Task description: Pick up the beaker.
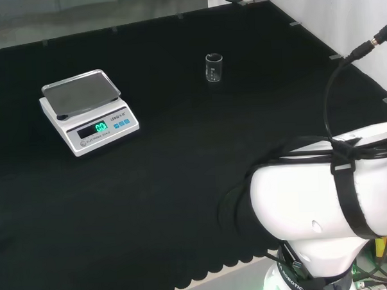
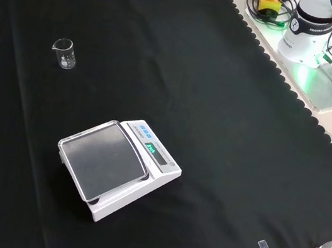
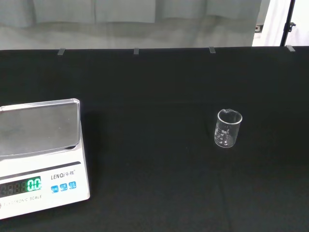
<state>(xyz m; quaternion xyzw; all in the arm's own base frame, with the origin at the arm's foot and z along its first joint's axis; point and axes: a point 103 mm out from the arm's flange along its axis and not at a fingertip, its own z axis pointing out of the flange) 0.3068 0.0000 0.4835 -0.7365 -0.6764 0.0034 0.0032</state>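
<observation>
The small clear glass beaker (image 1: 214, 67) is standing upright and apparently empty on the worktop (image 1: 182, 184), likely light, slick and fragile, best wrapped round its mid-wall; the hand's state I cannot tell.

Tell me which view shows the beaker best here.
The wrist view: the beaker stands upright, close and unobstructed, its rim and printed markings visible. The head view shows it small and farther off, right of the scale; the front view shows it small at upper left.
</observation>
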